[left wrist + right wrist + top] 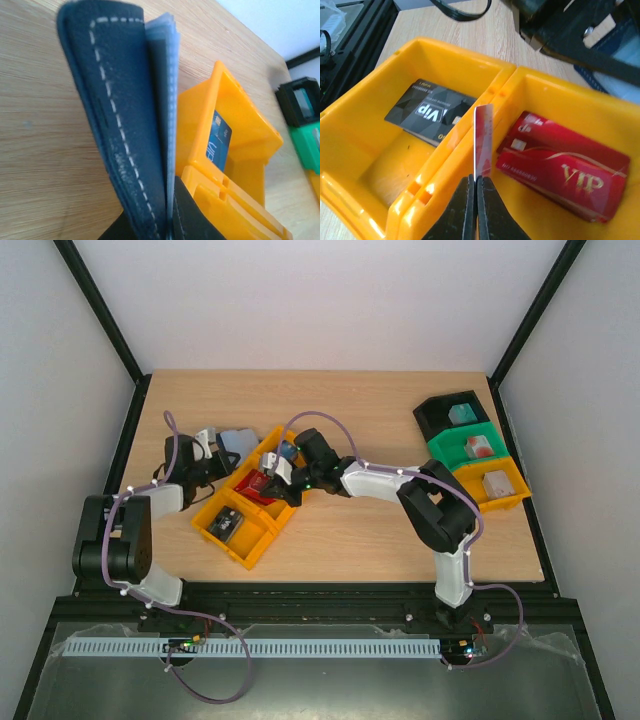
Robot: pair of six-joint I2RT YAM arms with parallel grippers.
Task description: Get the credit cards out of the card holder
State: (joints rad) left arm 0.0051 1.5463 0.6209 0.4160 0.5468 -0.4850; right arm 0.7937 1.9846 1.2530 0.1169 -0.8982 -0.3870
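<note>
Placement mattered most at this step. The right gripper (476, 186) had its black fingers pinched narrow on a thin plastic card (483, 142), seen nearly edge-on, which stood directly over a divider of the yellow three-compartment plastic bin (445, 57). Letting go there would likely have left it balanced on the wall or sliding off it. The better move looked to be a sideways shift until the card hung wholly over one compartment, then lowering it and opening the fingers. A dark flat VIP card (431, 111) lay in the compartment on one side of the divider, a red flat VIP card (565, 172) in the other. The left gripper (205, 452) was closed on the dark navy stitched card holder (117, 130), held just beside the bin with its pale blue inner leaves showing. A blue card (219, 142) stood in the bin's end compartment.

The light wooden table (380, 540) sat between plain white walls (300, 300), with a row of black, green and orange bins (472, 450) well apart near its right edge.
</note>
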